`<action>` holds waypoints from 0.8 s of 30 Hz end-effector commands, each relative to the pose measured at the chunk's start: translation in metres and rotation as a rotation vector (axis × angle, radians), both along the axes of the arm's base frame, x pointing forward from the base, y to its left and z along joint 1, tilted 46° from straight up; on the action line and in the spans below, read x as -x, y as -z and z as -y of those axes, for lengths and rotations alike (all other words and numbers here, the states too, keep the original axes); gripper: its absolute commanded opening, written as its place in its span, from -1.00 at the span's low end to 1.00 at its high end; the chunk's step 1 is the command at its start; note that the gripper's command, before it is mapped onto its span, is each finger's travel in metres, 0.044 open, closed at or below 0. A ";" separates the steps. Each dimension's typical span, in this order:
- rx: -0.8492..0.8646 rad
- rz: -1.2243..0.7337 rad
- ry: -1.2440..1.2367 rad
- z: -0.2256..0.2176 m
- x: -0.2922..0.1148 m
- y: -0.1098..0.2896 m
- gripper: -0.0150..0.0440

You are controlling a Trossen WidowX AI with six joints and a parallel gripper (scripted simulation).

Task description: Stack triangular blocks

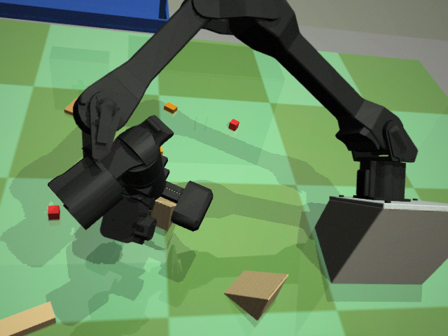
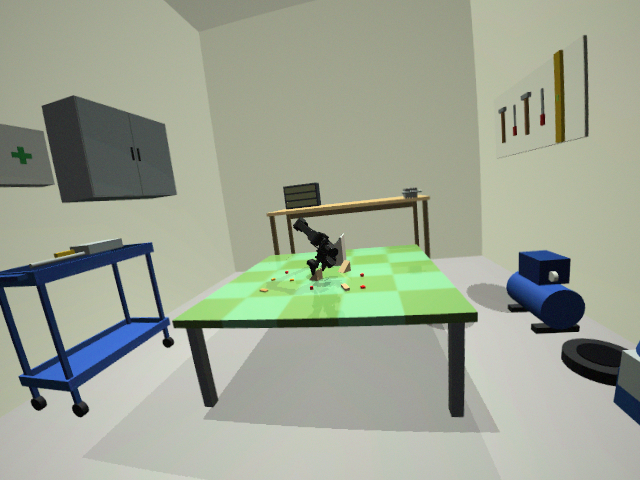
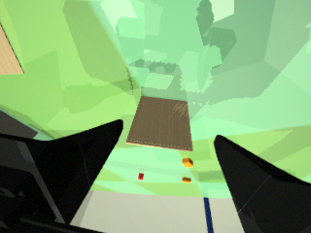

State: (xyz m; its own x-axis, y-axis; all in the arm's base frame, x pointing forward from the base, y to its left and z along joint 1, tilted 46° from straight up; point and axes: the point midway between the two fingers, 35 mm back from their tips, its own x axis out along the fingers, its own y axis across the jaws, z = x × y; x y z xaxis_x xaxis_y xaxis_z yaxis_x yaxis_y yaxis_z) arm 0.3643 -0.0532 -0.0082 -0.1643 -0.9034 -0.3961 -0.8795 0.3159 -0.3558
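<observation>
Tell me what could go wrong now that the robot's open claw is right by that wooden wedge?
1. The open gripper straddles the triangular block; closing off-centre on its slope could let it slip or tip.
2. The fingers sit low near the table, so going lower might scrape it.
3. A small red cube lies close to the wrist and could get swept away.
</observation>
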 end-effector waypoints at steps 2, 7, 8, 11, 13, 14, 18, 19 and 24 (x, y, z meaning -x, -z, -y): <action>0.012 -0.018 0.003 0.009 0.005 0.004 1.00; 0.019 -0.025 0.009 0.016 0.008 0.007 1.00; 0.020 -0.026 0.010 0.017 0.008 0.008 1.00; 0.024 -0.030 0.013 0.021 0.010 0.010 1.00; 0.027 -0.032 0.016 0.024 0.011 0.011 1.00; 0.028 -0.034 0.017 0.026 0.012 0.012 1.00; 0.034 -0.039 0.021 0.031 0.014 0.014 1.00; 0.035 -0.040 0.022 0.032 0.015 0.014 1.00; 0.036 -0.041 0.023 0.033 0.015 0.015 0.73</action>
